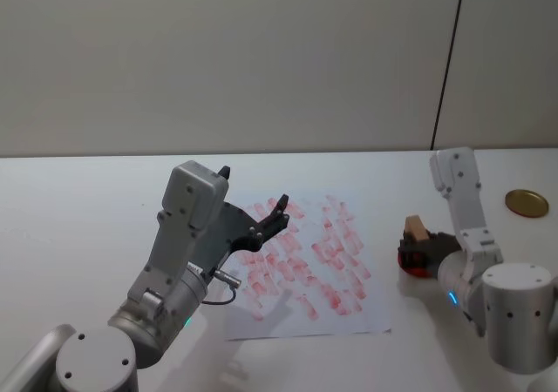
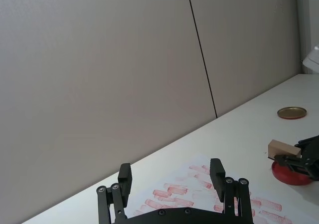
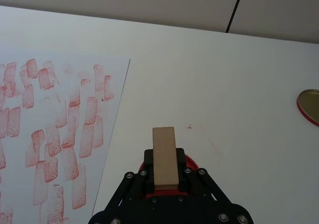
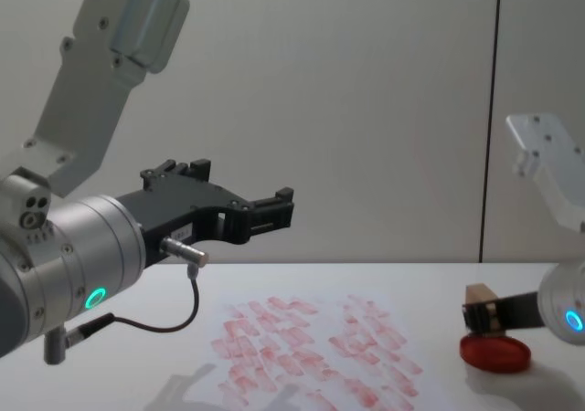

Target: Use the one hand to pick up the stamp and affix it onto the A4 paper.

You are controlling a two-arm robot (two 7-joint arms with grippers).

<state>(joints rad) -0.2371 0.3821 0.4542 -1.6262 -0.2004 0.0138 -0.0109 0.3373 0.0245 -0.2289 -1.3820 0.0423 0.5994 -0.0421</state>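
The stamp (image 3: 164, 156), a tan wooden block, is clamped between the fingers of the right gripper (image 3: 164, 176); it is held directly over the round red ink pad (image 4: 494, 353), though contact with the pad cannot be told; in the head view stamp and pad are seen at about 3 o'clock of the A4 paper (image 1: 307, 261), just beside its edge; the paper is lying flat on the white table (image 1: 87, 209), covered with rows of red-pink prints; the left gripper (image 2: 172, 176) is held raised above the paper's 9 o'clock side, fingers spread wide apart, nothing between them; a dangling black cable (image 4: 174, 324) is seen under the left arm; a flat gold-coloured disc (image 1: 527, 203) is lying on the table at about 1 o'clock of the pad, well apart from it.
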